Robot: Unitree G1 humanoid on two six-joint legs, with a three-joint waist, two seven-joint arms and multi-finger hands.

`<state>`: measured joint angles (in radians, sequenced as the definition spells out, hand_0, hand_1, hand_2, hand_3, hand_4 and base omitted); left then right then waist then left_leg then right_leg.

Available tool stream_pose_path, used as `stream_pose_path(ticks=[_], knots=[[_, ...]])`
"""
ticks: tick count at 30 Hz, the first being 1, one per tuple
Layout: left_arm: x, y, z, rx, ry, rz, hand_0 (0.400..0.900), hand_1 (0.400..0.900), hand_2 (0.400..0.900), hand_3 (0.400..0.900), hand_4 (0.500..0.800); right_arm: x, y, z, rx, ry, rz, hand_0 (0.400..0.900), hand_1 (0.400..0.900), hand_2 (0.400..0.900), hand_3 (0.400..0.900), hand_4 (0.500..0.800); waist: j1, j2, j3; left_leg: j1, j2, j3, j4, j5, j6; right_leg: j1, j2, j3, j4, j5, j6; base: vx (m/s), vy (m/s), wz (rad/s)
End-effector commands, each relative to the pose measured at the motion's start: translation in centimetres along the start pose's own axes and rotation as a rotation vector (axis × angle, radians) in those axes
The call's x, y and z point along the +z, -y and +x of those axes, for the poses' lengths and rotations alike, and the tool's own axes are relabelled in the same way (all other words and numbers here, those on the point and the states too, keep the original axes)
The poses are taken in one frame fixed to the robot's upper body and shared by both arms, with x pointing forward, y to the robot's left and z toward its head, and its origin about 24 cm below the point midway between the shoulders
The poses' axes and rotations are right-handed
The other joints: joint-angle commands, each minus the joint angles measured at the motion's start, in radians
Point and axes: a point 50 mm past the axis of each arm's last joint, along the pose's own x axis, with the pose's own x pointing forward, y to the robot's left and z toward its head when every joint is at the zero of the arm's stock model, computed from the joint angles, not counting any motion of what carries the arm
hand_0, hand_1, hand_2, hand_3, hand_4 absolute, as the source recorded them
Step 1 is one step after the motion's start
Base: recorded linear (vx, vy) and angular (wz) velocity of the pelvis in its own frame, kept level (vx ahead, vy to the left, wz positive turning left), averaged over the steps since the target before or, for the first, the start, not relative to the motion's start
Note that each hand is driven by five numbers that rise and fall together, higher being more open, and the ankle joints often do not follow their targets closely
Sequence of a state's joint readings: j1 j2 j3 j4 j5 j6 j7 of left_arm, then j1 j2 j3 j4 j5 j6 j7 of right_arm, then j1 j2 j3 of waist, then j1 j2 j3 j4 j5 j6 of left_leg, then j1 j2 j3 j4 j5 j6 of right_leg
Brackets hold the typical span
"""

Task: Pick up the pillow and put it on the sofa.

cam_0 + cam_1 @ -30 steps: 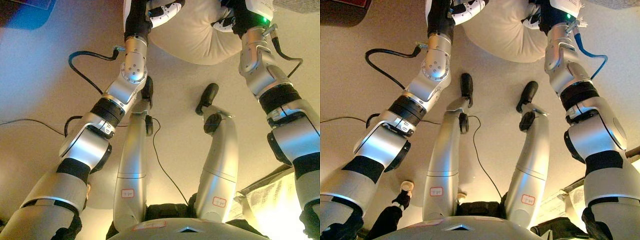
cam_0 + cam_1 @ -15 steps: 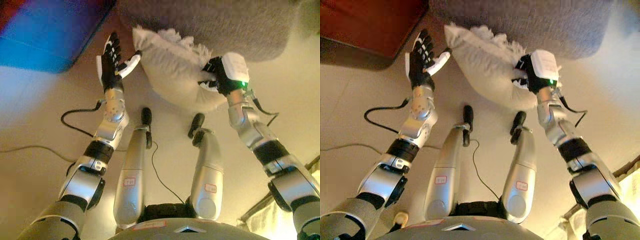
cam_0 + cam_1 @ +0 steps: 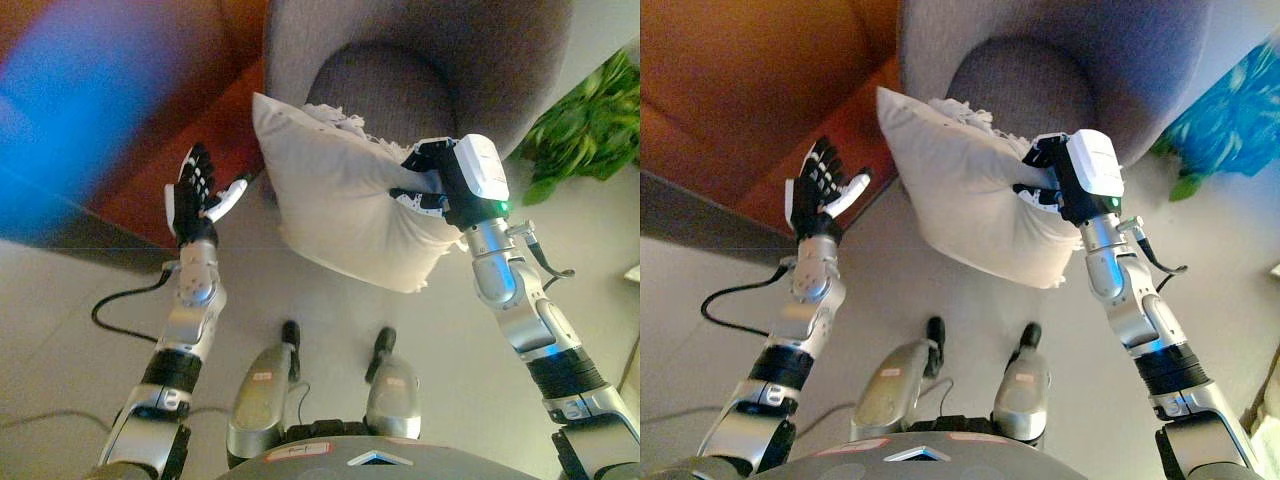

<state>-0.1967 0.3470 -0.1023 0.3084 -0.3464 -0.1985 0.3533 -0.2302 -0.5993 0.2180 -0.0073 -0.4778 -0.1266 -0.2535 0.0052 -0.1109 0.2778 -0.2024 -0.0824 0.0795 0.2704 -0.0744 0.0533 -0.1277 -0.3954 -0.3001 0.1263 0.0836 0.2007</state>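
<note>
Two hands up, only one on the load. Far left: orange-brown cabinet (image 3: 740,80) face, a dark strip along its lower edge where it meets the pale floor (image 3: 970,290).

Left hand (image 3: 812,195) is raised in front of that cabinet, palm facing the pillow, fingers straight and spread, thumb stuck out toward the pillow's left edge. It grasps nothing. A visible gap separates thumb tip and fabric; no contact.

Pillow (image 3: 340,205): cream, roughly square, held off the floor and tilted, top-left corner high, lower-right corner hanging lowest. Fringe or tassels show along its upper edge. It sits in front of the grey sofa (image 3: 420,60), overlapping the lower part of the rounded seat; whether the upper edge touches the sofa front I can't tell.

Right hand (image 3: 432,185) is on the pillow's right side, fingers curled into the fabric and pinching it, cloth dented and bunched around the fingertips. This is the only grip on the pillow.

Sofa is a curved grey piece filling the top centre, darker rounded cushion inside its back.

Far right: green plant (image 3: 590,125) leaves beside the sofa's right flank, well apart from both hands.
</note>
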Motion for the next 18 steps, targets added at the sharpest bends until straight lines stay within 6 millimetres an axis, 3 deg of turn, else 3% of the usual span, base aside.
stream_pose_path(ticks=[1, 5, 10, 11, 12, 13, 14, 16, 17, 18], knots=[[3.5, -0.7, 0.2, -0.035, 0.203, 0.005, 0.900, 0.900, 0.900, 0.900, 0.800, 3.0, 6.3, 3.8, -0.290, 0.200, 0.128, 0.400, 0.400, 0.400, 0.400, 0.500, 0.023, -0.018, -0.189, 0.106, 0.041, -0.049, -0.105, -0.052, -0.063, 0.068, -0.039, 0.015, -0.104, 0.263, 0.061, 0.12, 0.005, -0.29], [3.9, -1.3, 0.5, -0.022, 0.211, -0.019, 0.900, 0.900, 0.900, 0.900, 0.800, 2.1, 7.0, 4.7, -0.299, 0.161, 0.174, 0.400, 0.400, 0.400, 0.400, 0.500, 0.033, -0.037, -0.202, 0.151, 0.052, -0.058, -0.212, 0.006, -0.077, 0.069, -0.026, 0.007, -0.096, 0.230, 0.061, 0.08, -0.018, 0.14], [3.1, -0.9, 0.4, -0.066, 0.164, -0.053, 0.900, 0.900, 0.900, 0.900, 0.800, 0.9, 8.7, 7.5, -0.312, 0.104, 0.213, 0.400, 0.400, 0.400, 0.400, 0.500, 0.066, -0.054, -0.199, 0.149, 0.087, -0.087, -0.212, 0.012, -0.097, 0.083, -0.003, -0.019, -0.104, 0.187, 0.054, 0.09, -0.087, 0.30], [2.4, -0.6, 0.1, -0.102, 0.132, -0.067, 0.900, 0.900, 0.900, 0.900, 0.800, 0.2, 9.9, 9.4, -0.313, 0.058, 0.190, 0.400, 0.400, 0.400, 0.400, 0.500, 0.094, -0.064, -0.194, 0.141, 0.093, -0.097, -0.214, 0.020, -0.103, 0.087, 0.007, -0.033, -0.113, 0.167, 0.047, 0.04, -0.069, 0.24], [2.5, -0.6, 0.2, -0.098, 0.134, -0.072, 0.900, 0.900, 0.900, 0.900, 0.800, 0.3, 10.0, 9.7, -0.313, 0.065, 0.189, 0.400, 0.400, 0.400, 0.400, 0.500, 0.089, -0.060, -0.191, 0.141, 0.094, -0.099, -0.214, 0.020, -0.104, 0.088, 0.009, -0.035, -0.114, 0.167, 0.046, 0.08, -0.123, 0.38], [1.9, -0.5, 0.0, -0.120, 0.106, -0.079, 0.900, 0.900, 0.900, 0.900, 0.800, -0.7, 11.1, 11.3, -0.305, -0.003, 0.126, 0.400, 0.400, 0.400, 0.400, 0.500, 0.116, -0.066, -0.186, 0.127, 0.100, -0.108, -0.219, 0.031, -0.110, 0.086, 0.015, -0.047, -0.121, 0.155, 0.042, 0.03, -0.060, 0.17], [2.0, -0.6, 0.0, -0.117, 0.109, -0.084, 0.900, 0.900, 0.900, 0.900, 0.800, -0.5, 11.1, 11.5, -0.305, 0.004, 0.124, 0.400, 0.400, 0.400, 0.400, 0.500, 0.112, -0.062, -0.184, 0.126, 0.100, -0.109, -0.219, 0.031, -0.111, 0.085, 0.016, -0.048, -0.121, 0.154, 0.042, 0.04, -0.106, 0.29], [1.4, 0.2, -0.2, -0.178, 0.084, -0.084, 0.900, 0.900, 0.900, 0.900, 0.800, -2.5, 13.4, 13.3, -0.328, -0.144, 0.048, 0.400, 0.400, 0.400, 0.400, 0.500, 0.158, -0.062, -0.167, 0.090, 0.110, -0.132, -0.219, 0.048, -0.121, 0.074, 0.028, -0.065, -0.134, 0.141, 0.036, 0.01, -0.107, 0.33], [1.4, 0.2, -0.2, -0.176, 0.086, -0.089, 0.900, 0.900, 0.900, 0.900, 0.800, -2.4, 13.6, 13.5, -0.329, -0.138, 0.046, 0.400, 0.400, 0.400, 0.400, 0.500, 0.155, -0.058, -0.167, 0.088, 0.111, -0.133, -0.218, 0.049, -0.122, 0.072, 0.028, -0.066, -0.134, 0.141, 0.036, -0.04, -0.150, 0.54], [1.1, 0.8, -0.4, -0.234, 0.073, -0.086, 0.900, 0.900, 0.900, 0.900, 0.800, -4.2, 15.8, 13.7, -0.372, -0.261, -0.003, 0.400, 0.400, 0.400, 0.400, 0.500, 0.200, -0.048, -0.144, 0.053, 0.119, -0.161, -0.226, 0.070, -0.133, 0.066, 0.040, -0.088, -0.150, 0.133, 0.033, -0.05, -0.089, 0.40]])
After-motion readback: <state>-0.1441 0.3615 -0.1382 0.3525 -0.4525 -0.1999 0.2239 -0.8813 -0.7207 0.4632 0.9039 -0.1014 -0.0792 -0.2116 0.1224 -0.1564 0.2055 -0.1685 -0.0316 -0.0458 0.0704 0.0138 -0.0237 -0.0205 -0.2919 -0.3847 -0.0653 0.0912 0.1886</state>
